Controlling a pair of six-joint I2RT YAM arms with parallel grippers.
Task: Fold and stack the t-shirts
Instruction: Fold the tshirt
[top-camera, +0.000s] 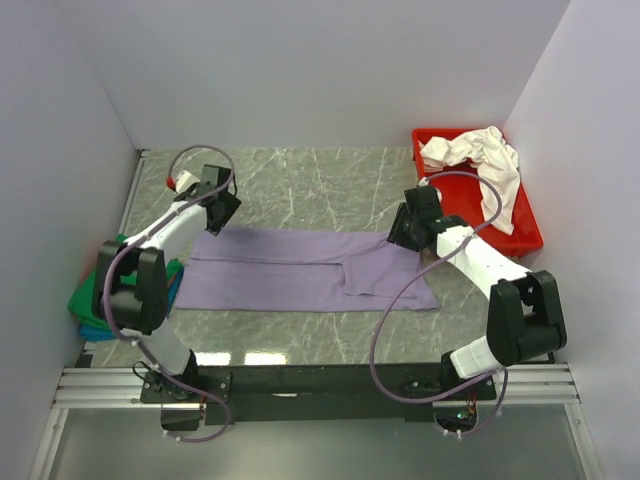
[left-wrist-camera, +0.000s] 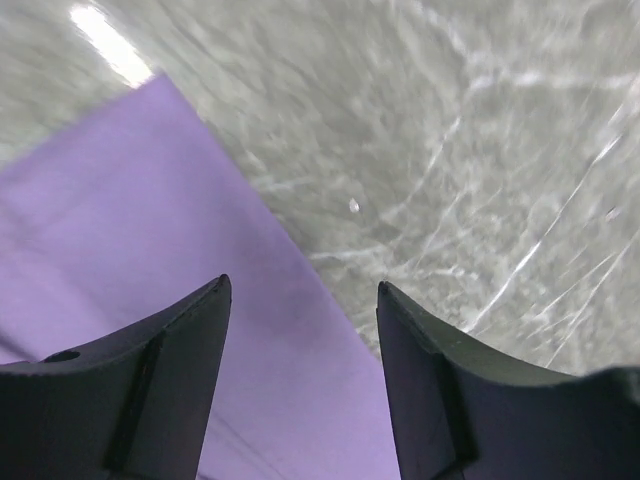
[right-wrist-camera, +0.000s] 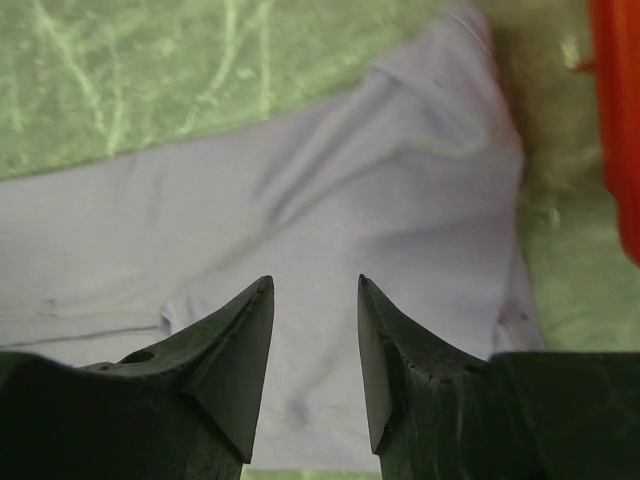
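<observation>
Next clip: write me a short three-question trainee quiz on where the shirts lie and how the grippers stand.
1. True or false: the lavender t-shirt lies inside the red tray.
2. Fill in: the t-shirt in the tray is ____ in colour.
3. The left gripper and right gripper are: A both open; B both shut on cloth; C one open, one shut.
Key: 1 false; 2 white; 3 A.
</observation>
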